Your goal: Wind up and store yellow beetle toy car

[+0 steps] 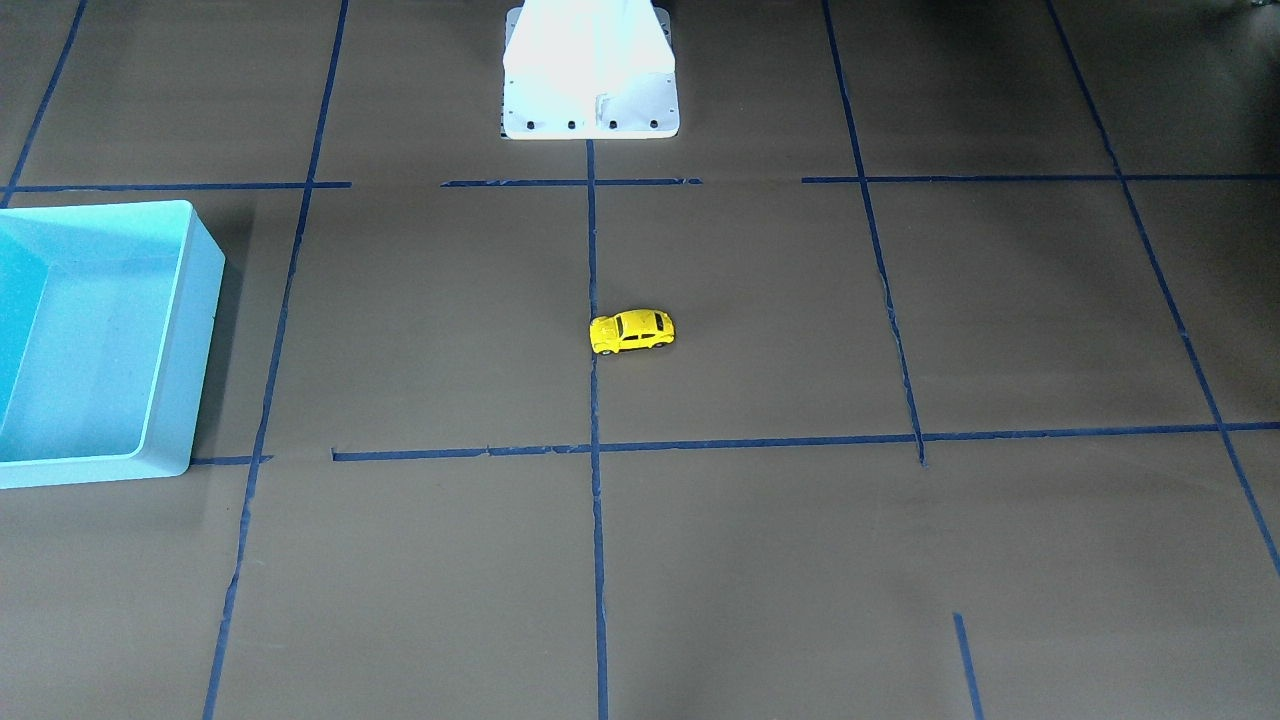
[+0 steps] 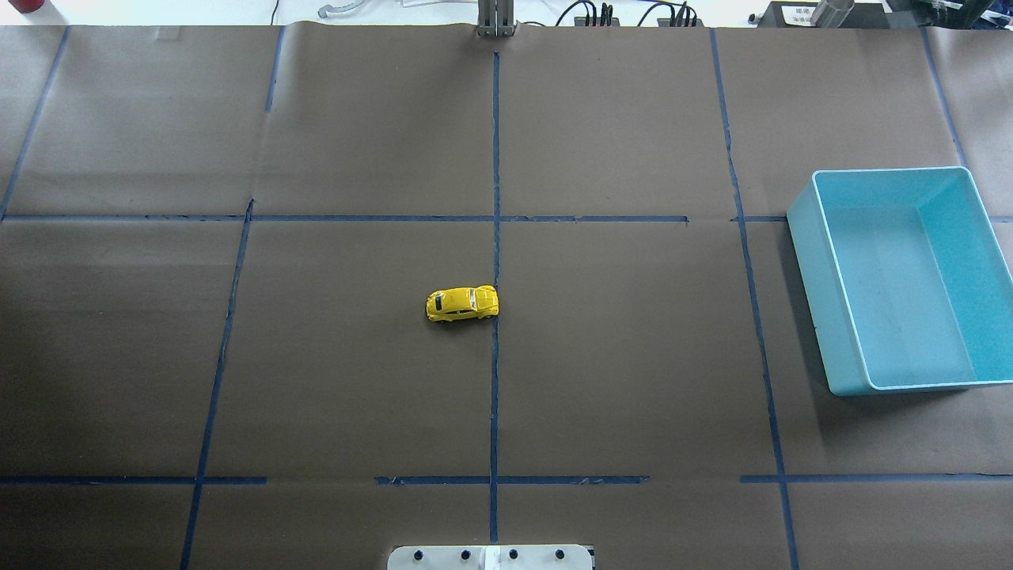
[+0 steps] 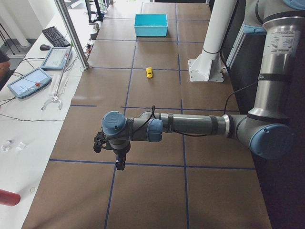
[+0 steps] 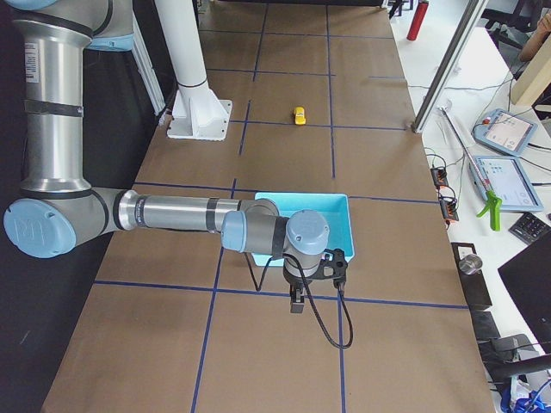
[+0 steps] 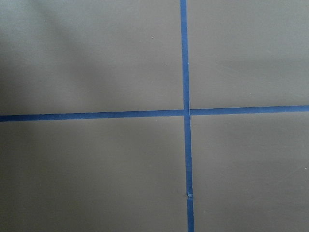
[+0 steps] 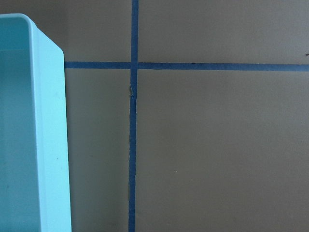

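At overhead frame right, light blue bin (image 2: 807,293); left gripper (image 3: 119,163) and right gripper (image 4: 297,303) hang well away, spread or pressed cannot tell; yellow beetle toy car (image 2: 463,304) at frame centre, untouched, so step judged approach, next needs a pinch across its body.

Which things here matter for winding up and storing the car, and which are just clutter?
Job: yellow beetle toy car; light blue bin, likely where it gets stored.
Lying about: keyboard and tablets on the side bench; blue tape grid.
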